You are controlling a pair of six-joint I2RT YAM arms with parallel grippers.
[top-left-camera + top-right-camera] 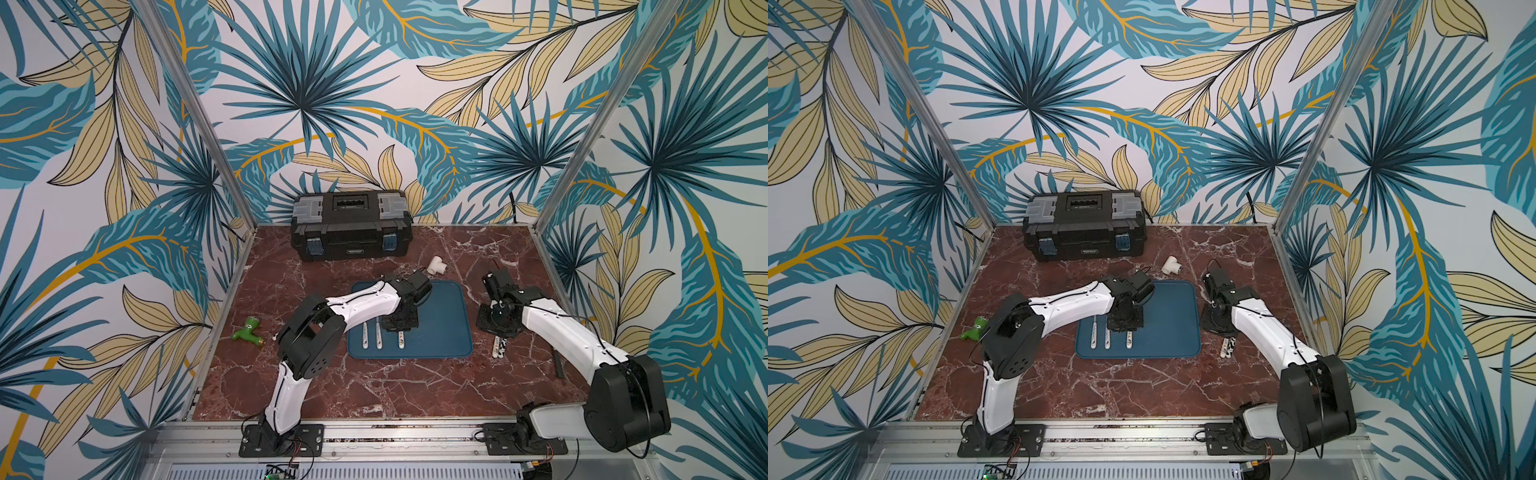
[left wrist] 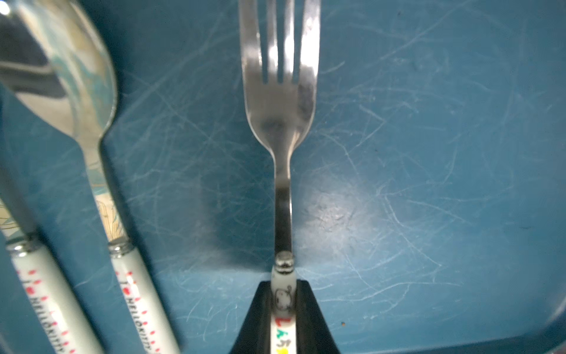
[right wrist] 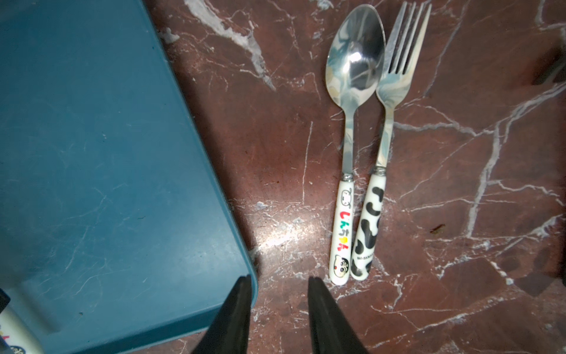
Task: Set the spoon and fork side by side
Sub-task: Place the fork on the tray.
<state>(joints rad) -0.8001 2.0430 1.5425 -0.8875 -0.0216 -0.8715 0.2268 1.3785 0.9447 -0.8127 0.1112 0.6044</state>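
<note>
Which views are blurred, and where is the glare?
Left wrist view: spoon soft and blurred, fork sharper, bright streaks on its tines. Right wrist view: sharp, one glare patch on the table. Both top views: evenly lit, no strong glare.

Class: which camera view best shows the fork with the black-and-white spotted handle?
The right wrist view: the fork lies whole, prongs to spotted handle, beside a spoon. Both top views show only its handle end, tiny, under the right arm. The left wrist view misses it.
</note>
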